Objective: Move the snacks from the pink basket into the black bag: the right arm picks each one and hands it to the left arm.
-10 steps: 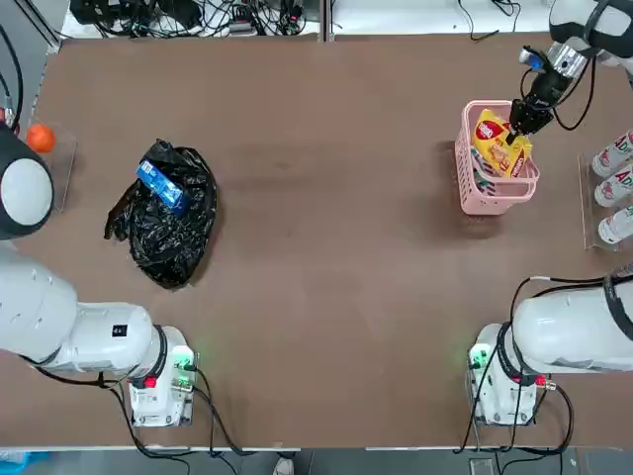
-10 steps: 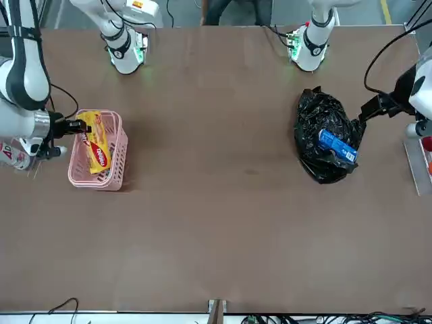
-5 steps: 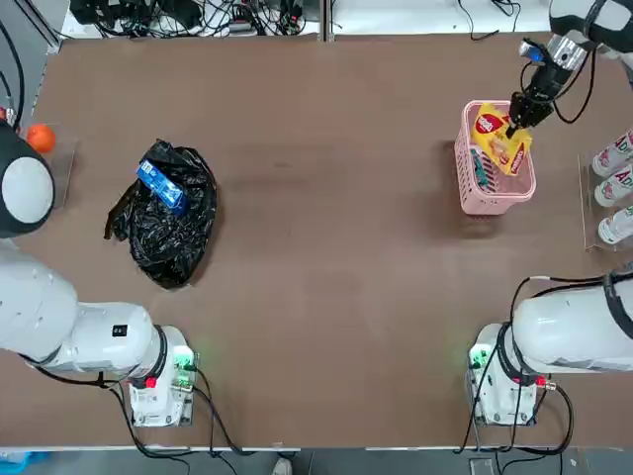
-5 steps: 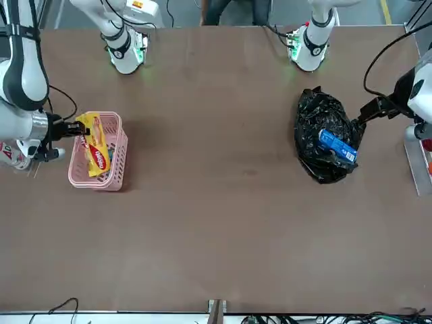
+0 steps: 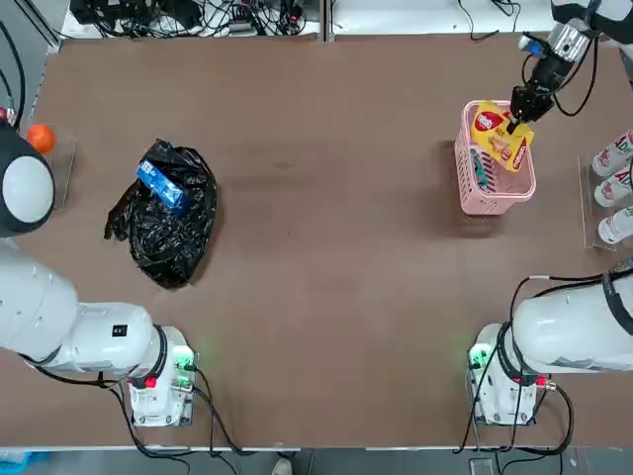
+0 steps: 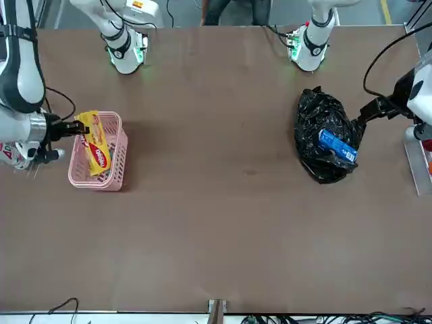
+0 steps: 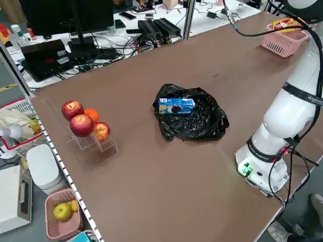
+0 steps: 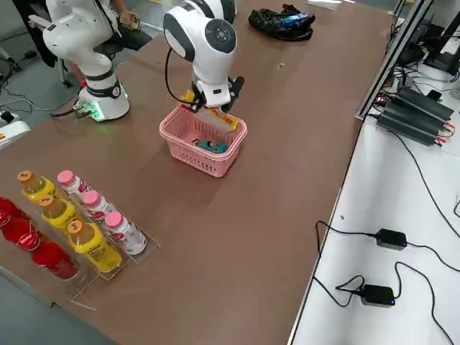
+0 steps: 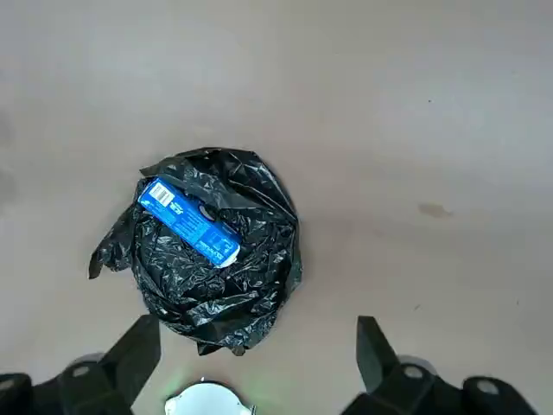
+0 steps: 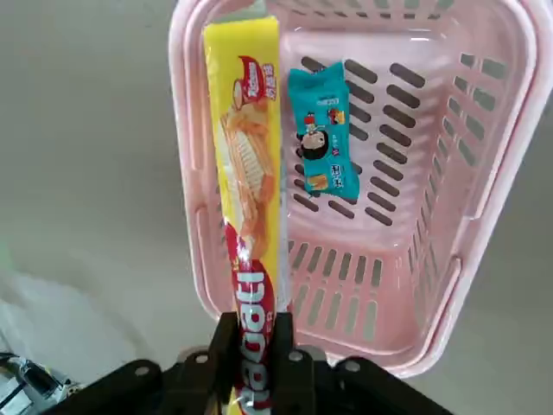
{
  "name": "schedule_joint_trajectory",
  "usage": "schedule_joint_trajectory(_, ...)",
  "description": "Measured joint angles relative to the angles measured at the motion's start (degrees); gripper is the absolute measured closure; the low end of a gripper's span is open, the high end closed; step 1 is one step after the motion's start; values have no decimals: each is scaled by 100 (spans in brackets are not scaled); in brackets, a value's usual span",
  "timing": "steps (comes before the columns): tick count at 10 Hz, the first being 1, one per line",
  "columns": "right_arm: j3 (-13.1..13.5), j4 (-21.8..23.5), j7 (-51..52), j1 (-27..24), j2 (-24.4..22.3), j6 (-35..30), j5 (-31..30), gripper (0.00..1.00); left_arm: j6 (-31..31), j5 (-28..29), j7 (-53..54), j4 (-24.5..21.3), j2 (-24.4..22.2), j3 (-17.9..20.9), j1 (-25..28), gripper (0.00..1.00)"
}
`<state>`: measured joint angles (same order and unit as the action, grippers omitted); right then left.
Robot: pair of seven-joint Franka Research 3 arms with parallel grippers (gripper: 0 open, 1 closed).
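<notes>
Brown tabletop (image 5: 326, 247) fills the overhead view, with cables and equipment along its 12 o'clock edge. At about 9 o'clock lies the black bag (image 5: 163, 213), a crumpled glossy heap, and the blue packet (image 5: 161, 186) with its dark picture already rests on top of it, so 1 of the 3 snacks looks delivered. The left gripper (image 9: 251, 363) hangs above the bag with its fingers spread wide and nothing between them.

At roughly 2 o'clock stands the pink basket (image 5: 465, 173), its lattice walls upright. Over the last second the right gripper (image 5: 518, 103) has risen only slightly with the yellow packet (image 5: 499, 139), which still lies slanted across the basket. Its fingers are pressed together on the packet's red-logo end, as the right wrist view shows. This probably means the 2nd pick is secure and the carry toward the handover can begin.

The yellow packet is long, narrow and flat, with a biscuit picture on it. The small teal packet (image 10: 321, 130) lies flat on the basket floor, untouched.
</notes>
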<state>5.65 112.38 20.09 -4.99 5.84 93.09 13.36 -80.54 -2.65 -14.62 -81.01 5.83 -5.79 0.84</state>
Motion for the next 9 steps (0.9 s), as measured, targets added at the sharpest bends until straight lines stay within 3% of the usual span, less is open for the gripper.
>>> schedule_joint_trajectory(4,-7,-452,679,2,-1,-546,-5,78,-1,-147,-101,0,21,1,1,0)
schedule_joint_trajectory(7,-52,-553,1512,31,0,-603,19,78,-2,-228,-218,1,24,2,8,0)
schedule_joint_trajectory(9,-74,-628,2077,119,0,-603,182,78,-122,-897,-307,-1,97,5,126,0)
